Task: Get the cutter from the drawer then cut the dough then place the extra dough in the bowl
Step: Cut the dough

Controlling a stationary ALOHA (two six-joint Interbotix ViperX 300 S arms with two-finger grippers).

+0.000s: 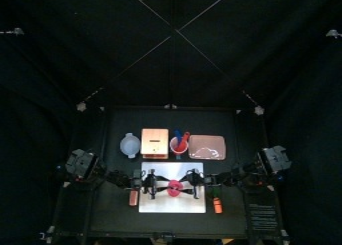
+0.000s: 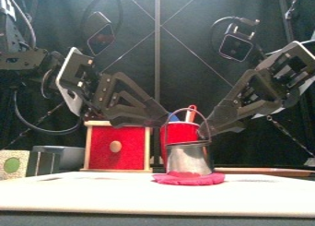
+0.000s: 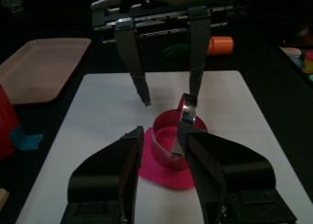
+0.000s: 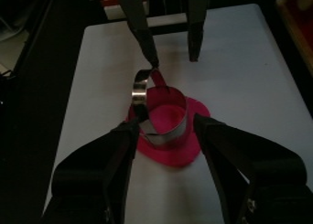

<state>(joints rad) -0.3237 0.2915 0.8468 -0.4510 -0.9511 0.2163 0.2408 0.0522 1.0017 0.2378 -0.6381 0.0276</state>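
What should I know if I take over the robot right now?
Left gripper: open, at the dough on the white board.
Right gripper: open, facing it across the dough.
Cutter: out of the drawer, standing on the dough; neither gripper clearly holds it.
Bowl: back left, beside the wooden box.
Left to do: finish the cut (cannot tell if it went through), then put the extra dough in the bowl.

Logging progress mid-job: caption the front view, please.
Left hand and right hand meet over the cutter standing on red dough on the white board.
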